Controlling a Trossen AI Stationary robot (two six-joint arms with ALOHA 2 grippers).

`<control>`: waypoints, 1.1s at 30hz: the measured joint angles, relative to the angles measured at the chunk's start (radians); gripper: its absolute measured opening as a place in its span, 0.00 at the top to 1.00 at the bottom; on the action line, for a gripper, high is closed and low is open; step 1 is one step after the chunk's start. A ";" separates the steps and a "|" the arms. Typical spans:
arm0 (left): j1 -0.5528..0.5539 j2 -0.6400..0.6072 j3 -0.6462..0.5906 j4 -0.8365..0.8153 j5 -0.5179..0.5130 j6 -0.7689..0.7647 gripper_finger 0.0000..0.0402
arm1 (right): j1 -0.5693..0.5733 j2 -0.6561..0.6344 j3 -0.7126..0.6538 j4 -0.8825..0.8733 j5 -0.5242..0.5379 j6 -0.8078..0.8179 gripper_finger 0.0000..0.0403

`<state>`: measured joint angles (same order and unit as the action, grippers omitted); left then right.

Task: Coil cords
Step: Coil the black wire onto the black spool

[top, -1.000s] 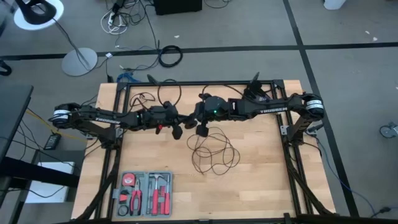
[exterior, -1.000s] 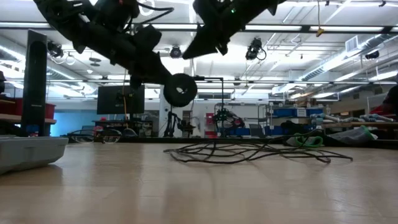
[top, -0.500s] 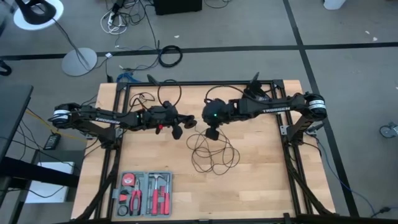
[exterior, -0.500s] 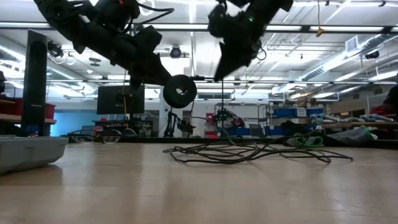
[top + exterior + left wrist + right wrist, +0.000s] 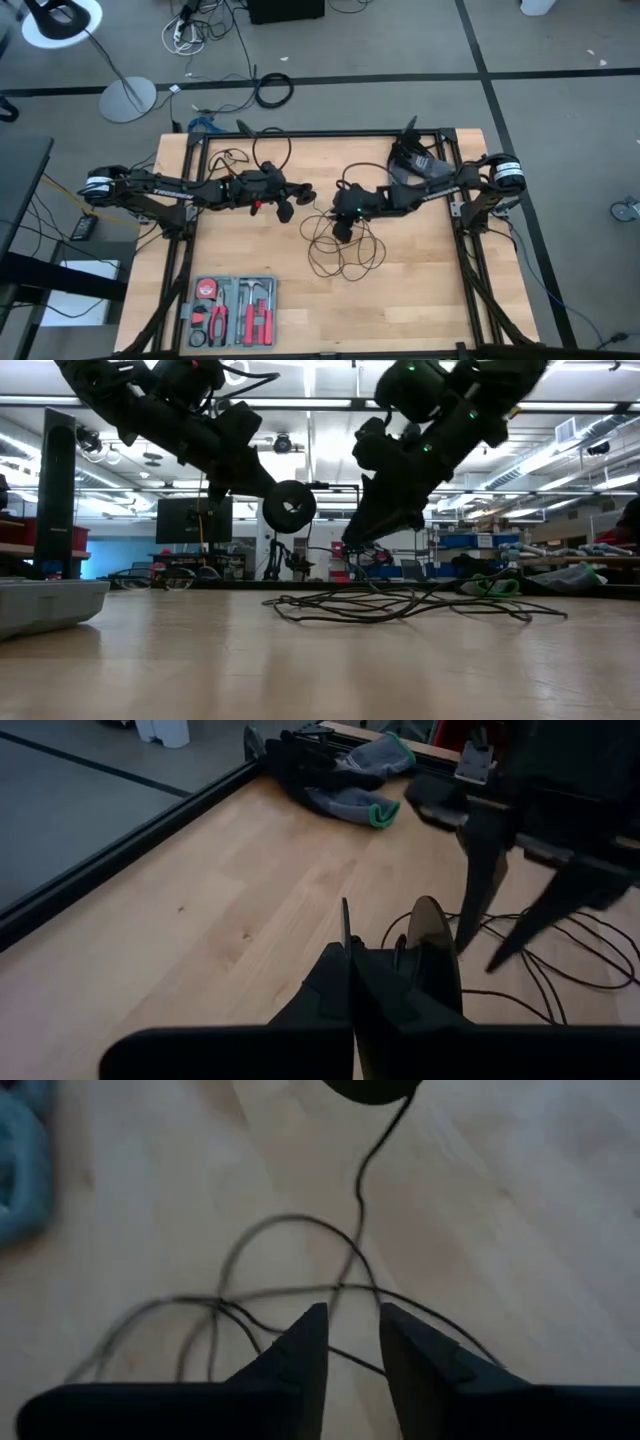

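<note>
The thin black cord (image 5: 345,250) lies in loose loops on the wooden table, and also shows in the low view (image 5: 400,603). Its round black puck (image 5: 290,506) is held up left of the pile by my left gripper (image 5: 285,206), which is shut on it. My right gripper (image 5: 343,228) is open. It points down over the far part of the pile, with its fingertips (image 5: 352,542) above the loops. In the right wrist view a strand (image 5: 350,1270) runs from the puck (image 5: 368,1088) past my right gripper's fingers (image 5: 305,1342). My left gripper holds the puck (image 5: 432,952) at its free ends, reaching level from the table's left. The puck stands on edge, lifted clear of the table, with its flat face toward the near edge. The gripper's body hides where the fingers sit on it.
A grey tray of red-handled tools (image 5: 235,310) sits at the near left. Dark and grey gloves (image 5: 345,785) lie at the far right by the black frame rail (image 5: 330,132). Another thin cable (image 5: 235,160) lies at the far left. Bare wood lies near and right of the pile.
My right gripper has drawn back toward the table's right and near edges and come down from high beside the puck to just above the cord pile, tipping its fingers downward. The puck and the pile have stayed where they were.
</note>
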<state>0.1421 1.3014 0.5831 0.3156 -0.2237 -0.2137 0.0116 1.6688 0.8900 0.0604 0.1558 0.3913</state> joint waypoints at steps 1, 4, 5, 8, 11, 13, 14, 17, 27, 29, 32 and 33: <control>0.000 0.000 0.000 0.000 0.000 0.000 1.00 | 0.003 0.000 -0.021 0.053 0.000 0.015 0.74; 0.000 0.000 0.000 0.002 0.000 0.000 1.00 | 0.008 0.000 -0.066 0.128 0.000 0.035 0.71; 0.000 0.000 0.000 0.003 0.000 0.000 1.00 | 0.008 0.000 -0.077 0.141 0.000 0.048 0.70; 0.000 0.000 0.000 0.009 0.000 0.000 1.00 | 0.008 0.000 -0.083 0.178 0.003 0.080 0.69; 0.000 0.000 0.000 0.015 -0.002 0.000 1.00 | 0.008 0.000 -0.084 0.182 0.017 0.080 0.68; 0.000 -0.001 0.000 0.022 -0.004 0.000 1.00 | 0.008 0.000 -0.084 0.183 0.025 0.079 0.69; 0.000 -0.001 0.000 0.027 -0.004 0.000 1.00 | 0.008 0.000 -0.084 0.178 0.030 0.079 0.69; 0.000 -0.001 0.001 0.042 -0.007 0.000 1.00 | 0.008 0.010 -0.084 0.178 0.035 0.079 0.69; 0.000 -0.001 0.002 0.061 -0.010 0.000 1.00 | 0.004 0.033 -0.085 0.163 0.081 0.077 0.70; 0.000 -0.001 0.002 0.060 -0.010 0.000 1.00 | 0.003 0.033 -0.085 0.167 0.084 0.076 0.73; 0.000 -0.001 0.002 0.060 -0.010 0.000 1.00 | 0.004 0.033 -0.084 0.147 0.083 0.076 0.81; 0.000 -0.001 0.002 0.058 -0.010 0.000 1.00 | 0.004 0.033 -0.084 0.148 0.081 0.077 0.84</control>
<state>0.1421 1.3006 0.5850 0.3739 -0.2340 -0.2138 0.0153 1.7016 0.8059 0.2081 0.2365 0.4679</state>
